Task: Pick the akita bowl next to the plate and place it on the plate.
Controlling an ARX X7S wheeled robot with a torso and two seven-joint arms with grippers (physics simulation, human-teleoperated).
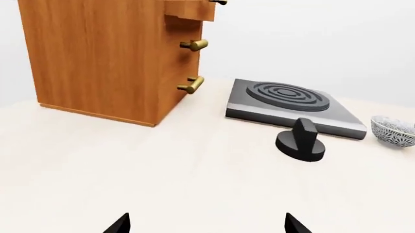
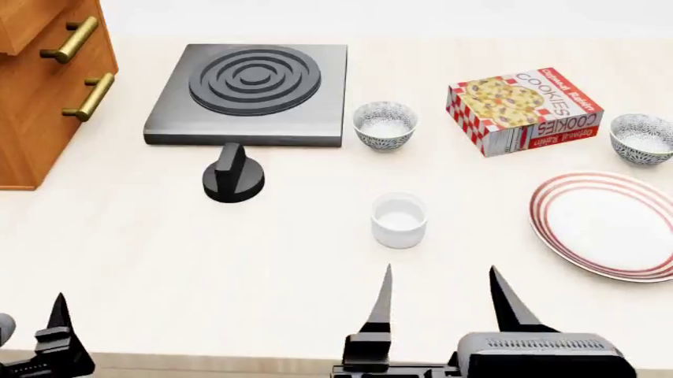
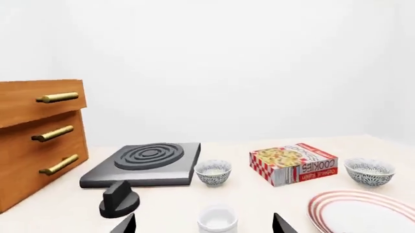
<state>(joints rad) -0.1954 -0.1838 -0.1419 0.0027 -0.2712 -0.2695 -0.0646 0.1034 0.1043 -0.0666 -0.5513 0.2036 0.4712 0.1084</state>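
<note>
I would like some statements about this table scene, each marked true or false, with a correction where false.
1. An akita bowl stands just behind the plate. True.
2. The plate already holds a bowl. False: it is bare.
3. The cookie box stands between the two patterned bowls. True; the second bowl is beside the stove.
4. The right gripper holds the white cup. False: its fingers are spread and hold nothing; the cup stands apart, ahead of it.
5. The black knob sits on top of the stove. False: it stands on the table in front of it.
</note>
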